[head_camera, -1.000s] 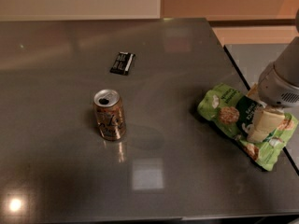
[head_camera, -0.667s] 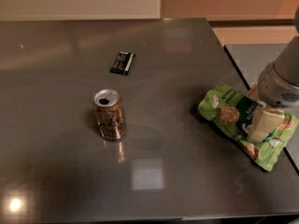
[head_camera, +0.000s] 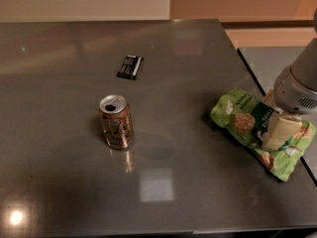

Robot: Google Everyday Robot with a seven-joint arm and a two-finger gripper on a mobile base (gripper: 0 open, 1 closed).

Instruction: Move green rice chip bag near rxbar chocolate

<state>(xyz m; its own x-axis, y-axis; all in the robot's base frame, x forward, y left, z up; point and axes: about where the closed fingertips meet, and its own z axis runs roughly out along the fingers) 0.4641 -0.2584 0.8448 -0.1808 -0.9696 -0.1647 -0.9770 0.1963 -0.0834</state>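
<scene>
Glossy dark-grey desk (head_camera: pixel 188 73) bearing three items: an upright orange-brown drink can (head_camera: pixel 116 121); the rxbar chocolate (head_camera: pixel 130 67), flat, just beyond the can; the green rice chip bag (head_camera: pixel 241 117), well right of the can, with the hand (head_camera: pixel 275 137) upon it

The single camera looks steeply down from the near side of a glossy dark-grey tabletop (head_camera: pixel 188 192) toward its far edge and a pale wall (head_camera: pixel 84 1). It is near: the grey-and-cream gripper (head_camera: pixel 275 134), over a crinkly bright-green snack bag (head_camera: pixel 237 115), sits at the right edge.
</scene>
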